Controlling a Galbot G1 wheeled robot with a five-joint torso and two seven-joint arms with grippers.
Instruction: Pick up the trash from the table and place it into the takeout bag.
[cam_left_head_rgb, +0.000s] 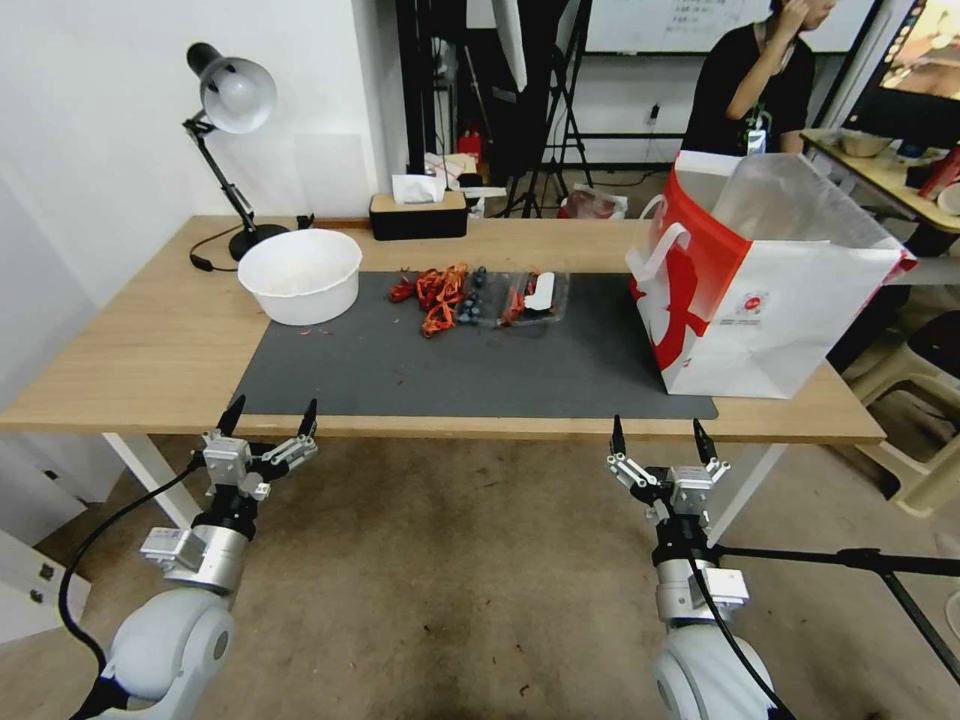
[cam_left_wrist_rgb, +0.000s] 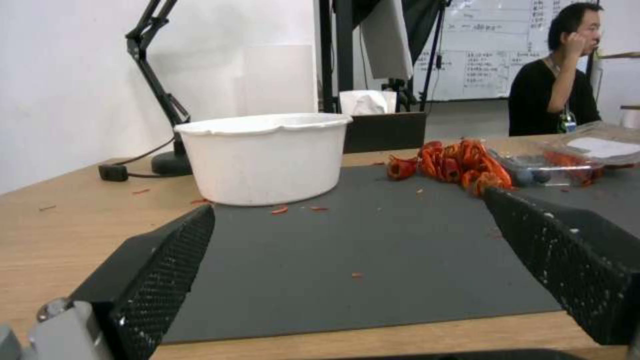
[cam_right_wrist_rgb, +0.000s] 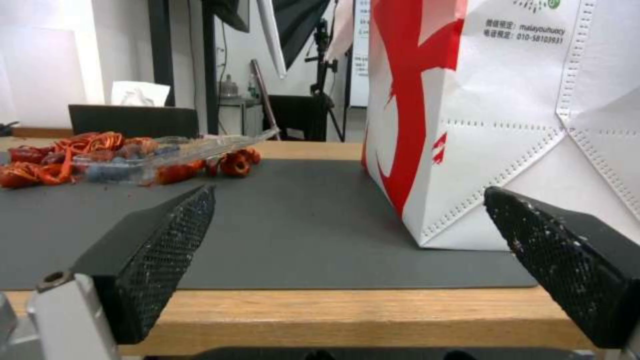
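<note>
The takeout bag (cam_left_head_rgb: 770, 300), white with red sides and white handles, stands open on the right end of the table (cam_left_head_rgb: 130, 340), partly on the dark grey mat (cam_left_head_rgb: 450, 375). The trash is on the mat. My left gripper (cam_left_head_rgb: 270, 415) hangs open just in front of the table's near edge, level with the mat's left end. My right gripper (cam_left_head_rgb: 660, 438) is also open, in front of the near edge and a little left of the bag. In the right wrist view the bag (cam_right_wrist_rgb: 507, 125) rises close ahead, beyond the open fingers (cam_right_wrist_rgb: 167, 250).
A large white plastic bowl (cam_left_head_rgb: 300, 275) sits at the mat's back left. Red shreds and blueberries (cam_left_head_rgb: 440, 290) lie by a clear tray (cam_left_head_rgb: 530, 297) mid-mat. A desk lamp (cam_left_head_rgb: 230, 100) and a tissue box (cam_left_head_rgb: 418, 212) stand at the back. A black tripod leg (cam_left_head_rgb: 850, 560) crosses the floor at the right.
</note>
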